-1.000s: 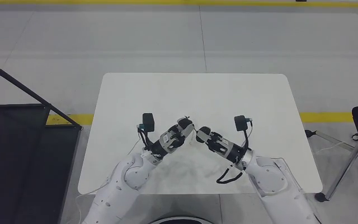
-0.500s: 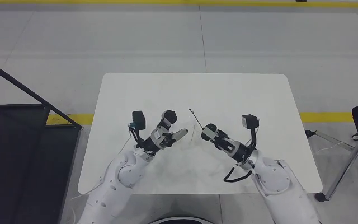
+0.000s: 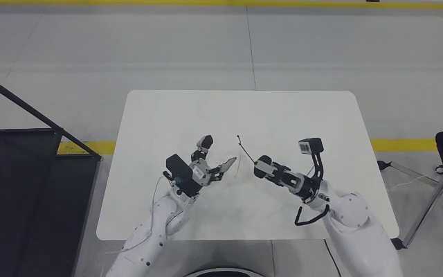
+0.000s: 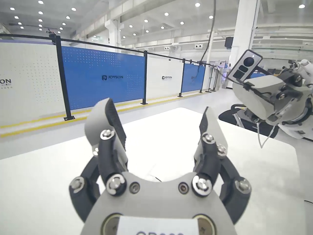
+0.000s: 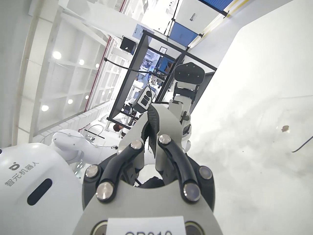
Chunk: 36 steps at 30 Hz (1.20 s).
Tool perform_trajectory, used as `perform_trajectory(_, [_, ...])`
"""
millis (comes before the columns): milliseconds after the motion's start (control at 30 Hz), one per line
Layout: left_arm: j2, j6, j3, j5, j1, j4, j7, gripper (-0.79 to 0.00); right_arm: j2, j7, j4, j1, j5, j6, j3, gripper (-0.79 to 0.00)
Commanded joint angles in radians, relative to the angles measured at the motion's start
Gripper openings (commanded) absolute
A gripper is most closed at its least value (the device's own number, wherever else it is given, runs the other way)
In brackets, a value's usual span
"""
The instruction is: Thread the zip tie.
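Two thin black zip ties (image 3: pixel 243 147), one threaded through the other's head, slant up from my right claw (image 3: pixel 255 165). That claw is clenched on one tie's lower end, over the middle of the white bench (image 3: pixel 311 118). My left claw (image 3: pixel 219 152) hangs released with its fingers spread wide, near the ties on the side toward the bench's left edge, and does not touch them.
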Motion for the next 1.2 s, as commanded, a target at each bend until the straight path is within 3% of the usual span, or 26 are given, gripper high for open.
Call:
perform_trajectory(0, [0.000,-0.003,0.000,-0.002,0.000,-0.001,-0.002,0.000,0.001,0.017,0.004,0.003,0.010,0.003,0.002,-0.785])
perform_trajectory(333, [0.000,0.015,0.001,0.011,0.005,-0.015,-0.011,0.000,0.001,0.010,0.000,0.001,0.006,0.010,0.001,-0.785])
perform_trajectory(367, [0.000,0.027,0.001,0.023,0.008,-0.022,-0.005,-0.034,0.001,0.001,-0.008,-0.002,-0.001,0.018,-0.002,-0.785])
perform_trajectory(433, [0.000,0.044,0.007,0.047,0.013,-0.029,0.018,-0.357,0.001,-0.006,-0.017,-0.005,-0.011,0.026,-0.006,-0.785])
perform_trajectory(600, [-0.002,0.087,0.017,0.096,0.015,-0.022,0.105,-0.486,0.001,0.001,-0.017,-0.002,-0.010,0.040,-0.012,-0.785])
perform_trajectory(733, [-0.006,0.135,0.028,0.125,0.009,-0.007,0.144,-0.529,0.001,0.016,-0.012,0.005,-0.005,0.045,-0.018,-0.785])
perform_trajectory(1167, [-0.020,0.154,0.073,0.152,-0.044,0.058,0.165,-0.505,0.000,0.034,-0.004,0.017,-0.005,0.047,-0.041,-0.785])
